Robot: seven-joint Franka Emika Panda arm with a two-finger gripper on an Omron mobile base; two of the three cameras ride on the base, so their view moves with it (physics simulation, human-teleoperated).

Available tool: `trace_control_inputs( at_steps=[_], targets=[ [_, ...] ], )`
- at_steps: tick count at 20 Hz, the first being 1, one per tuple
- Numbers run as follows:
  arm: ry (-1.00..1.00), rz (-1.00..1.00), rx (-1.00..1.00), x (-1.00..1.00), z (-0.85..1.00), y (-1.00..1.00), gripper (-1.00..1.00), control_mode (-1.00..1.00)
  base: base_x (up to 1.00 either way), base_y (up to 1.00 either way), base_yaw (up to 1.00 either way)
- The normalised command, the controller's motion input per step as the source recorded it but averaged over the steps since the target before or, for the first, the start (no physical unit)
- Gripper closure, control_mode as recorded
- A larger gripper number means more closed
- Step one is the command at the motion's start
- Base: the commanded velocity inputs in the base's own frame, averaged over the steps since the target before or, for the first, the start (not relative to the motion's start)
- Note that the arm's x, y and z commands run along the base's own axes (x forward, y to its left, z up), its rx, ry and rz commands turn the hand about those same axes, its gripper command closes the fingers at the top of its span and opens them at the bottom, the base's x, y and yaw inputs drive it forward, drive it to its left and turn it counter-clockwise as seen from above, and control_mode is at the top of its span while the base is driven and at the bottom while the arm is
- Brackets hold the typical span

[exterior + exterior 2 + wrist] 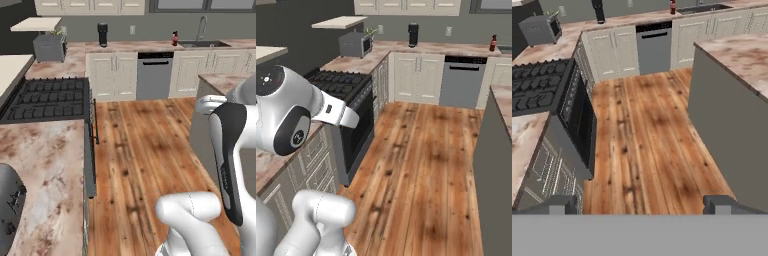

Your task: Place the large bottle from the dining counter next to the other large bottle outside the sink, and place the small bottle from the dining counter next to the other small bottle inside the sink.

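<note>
My gripper [642, 205] is open, its two dark fingertips [562, 204] wide apart over the wooden floor with nothing between them. The dining counter [737, 55] stands to the right, its marble top bare where I see it [222, 80] [502, 95]. Far off on the wall counter, the other large bottle [174, 38] [493, 43] [672, 6], pinkish-red, stands upright just left of the sink [202, 44] [699, 8]. The sink's faucet [200, 27] rises behind the basin. The large bottle from the dining counter and both small bottles are out of view.
A black stove [50, 97] [341, 82] [537, 85] lines the left side, with a marble counter and a toaster [7, 210] nearer me. A dishwasher [155, 75] and a coffee machine [102, 34] sit along the far wall, and a microwave on the left counter beyond the stove. Wooden floor [647, 130] runs between stove and dining counter.
</note>
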Motion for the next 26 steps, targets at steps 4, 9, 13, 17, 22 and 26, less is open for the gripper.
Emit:
trace_control_inputs(
  at_steps=[4,9,13,17,22,26],
  targets=[
    [0.00,0.00,0.00,0.00,0.00,0.00,-1.00,1.00,-0.65,-0.44,0.00],
    [0.00,0.00,0.00,0.00,0.00,0.00,-1.00,1.00,-0.68,-0.42,0.00],
    [0.00,0.00,0.00,0.00,0.00,0.00,-1.00,1.00,-0.56,-0.46,0.00],
    [0.00,0.00,0.00,0.00,0.00,0.00,-1.00,1.00,-0.04,-0.62,0.00],
    [0.00,0.00,0.00,0.00,0.00,0.00,-1.00,1.00,0.00,-0.75,0.00],
    [0.00,0.00,0.00,0.00,0.00,0.00,-1.00,1.00,-0.01,-0.81,0.00]
  ],
)
